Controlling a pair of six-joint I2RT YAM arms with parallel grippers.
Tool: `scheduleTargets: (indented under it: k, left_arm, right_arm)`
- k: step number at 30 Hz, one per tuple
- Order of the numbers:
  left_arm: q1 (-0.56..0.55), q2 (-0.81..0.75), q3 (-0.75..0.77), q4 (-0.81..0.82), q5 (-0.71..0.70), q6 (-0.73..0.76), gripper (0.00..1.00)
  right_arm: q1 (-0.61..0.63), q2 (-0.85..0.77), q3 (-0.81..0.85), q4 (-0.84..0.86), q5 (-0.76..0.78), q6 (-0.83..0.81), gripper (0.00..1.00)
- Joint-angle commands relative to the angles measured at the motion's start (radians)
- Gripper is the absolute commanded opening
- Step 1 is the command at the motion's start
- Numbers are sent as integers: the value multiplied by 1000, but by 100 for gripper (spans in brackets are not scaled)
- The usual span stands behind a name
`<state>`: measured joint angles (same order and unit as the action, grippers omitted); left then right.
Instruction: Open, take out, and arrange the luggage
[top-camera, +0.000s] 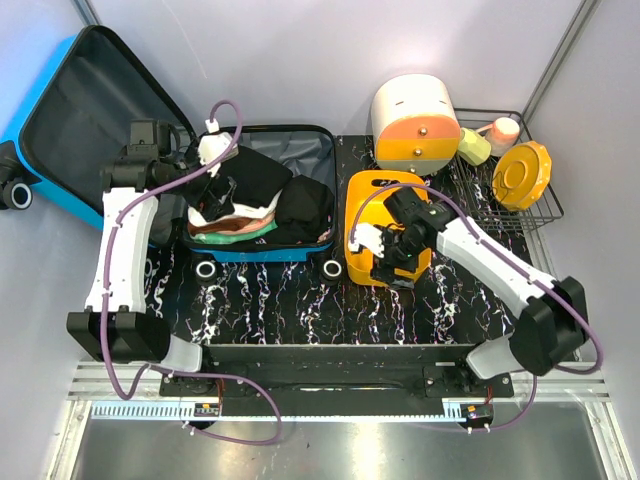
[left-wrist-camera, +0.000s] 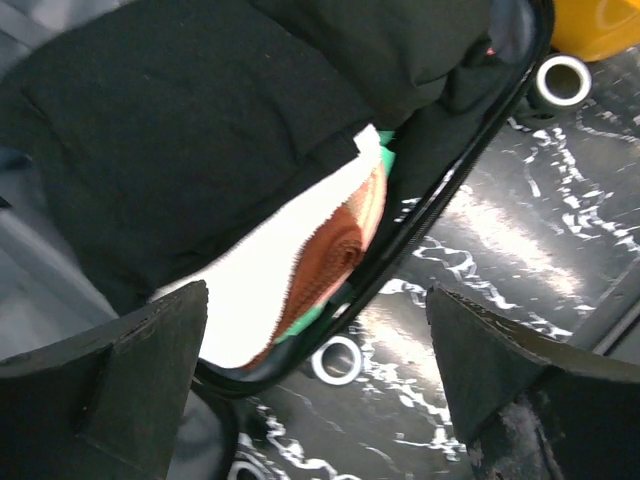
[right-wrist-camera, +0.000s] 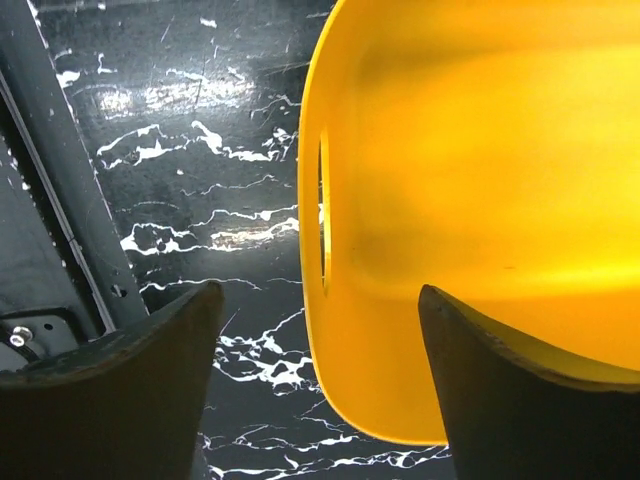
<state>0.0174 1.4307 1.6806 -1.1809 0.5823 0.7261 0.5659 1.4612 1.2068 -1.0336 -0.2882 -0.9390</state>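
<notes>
Black, white-veined marbled table (top-camera: 300, 310) against pale lilac walls (top-camera: 330, 50).
At the table's far corners, slanting metal posts (top-camera: 555, 50); along its near edge, an aluminium rail (top-camera: 570, 388), then a glossy grey surface (top-camera: 300, 445) with a bright glare.

Left edge cuts off part of luggage (top-camera: 70, 110).

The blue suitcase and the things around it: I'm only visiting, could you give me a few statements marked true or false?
1. The suitcase lies open, its lid swung to the left. True.
2. The suitcase is empty. False: folded clothes lie in it.
3. The left claw is open above the clothes. True.
4. The right claw is clamped shut on the yellow basin. False: its jaws stand wide open over the basin's edge.
</notes>
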Motion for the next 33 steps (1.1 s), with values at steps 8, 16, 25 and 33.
scheduleTargets:
  k: [8, 16, 25, 33]
  left_arm:
    - [-2, 184, 111, 35, 66, 552, 63]
    - [-8, 269, 99, 64, 53, 738, 47]
    - [-11, 300, 22, 35, -38, 881, 54]
    - [-13, 346, 31, 95, -56, 863, 54]
  right_arm:
    - [-21, -186, 65, 262, -63, 273, 100]
    - [-27, -78, 166, 331, -63, 414, 99]
    - [-107, 25, 264, 323, -141, 483, 100]
    - [-132, 82, 290, 325, -187, 483, 99]
